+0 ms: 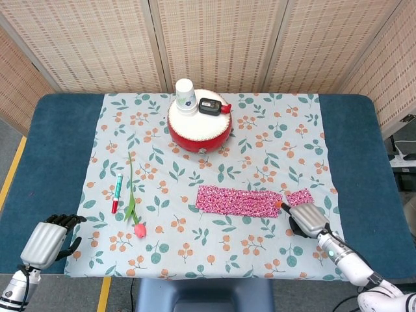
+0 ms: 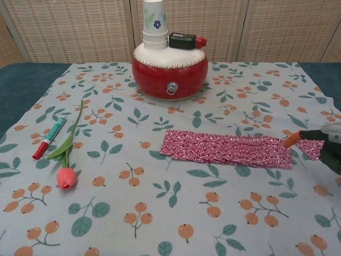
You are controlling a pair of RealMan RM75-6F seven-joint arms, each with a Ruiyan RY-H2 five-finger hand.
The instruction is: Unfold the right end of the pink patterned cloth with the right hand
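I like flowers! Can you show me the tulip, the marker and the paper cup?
tulip (image 2: 66, 177), chest view, on its pink bloom
marker (image 2: 49, 137), chest view, mid-barrel
paper cup (image 1: 185, 95), head view, on its side
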